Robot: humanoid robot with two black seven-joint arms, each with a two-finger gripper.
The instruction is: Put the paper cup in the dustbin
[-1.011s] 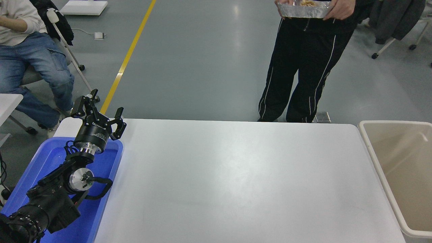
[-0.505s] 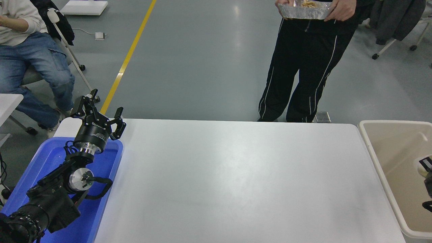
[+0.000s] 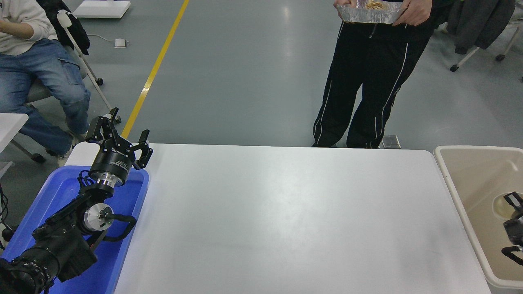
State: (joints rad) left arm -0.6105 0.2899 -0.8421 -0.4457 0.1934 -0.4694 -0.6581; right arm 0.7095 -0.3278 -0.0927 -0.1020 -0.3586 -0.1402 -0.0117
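paper cup (image 3: 503, 205): white, mouth up, over dustbin | dustbin (image 3: 457, 195): beige, right of table

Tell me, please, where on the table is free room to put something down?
The white table is bare between the blue plastic tray and the beige plastic dustbin. Crowded: the tray under the parked left gripper; the dustbin holds the right gripper and white paper cup.

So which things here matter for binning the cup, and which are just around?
Job:
- paper cup, over the dustbin's inside, at the right pincer
- dustbin, beside the table's right end
- right pincer, at the picture's right edge

Just around:
- blue tray under the parked left pincer
- foil food tray, held by a standing person
- white table
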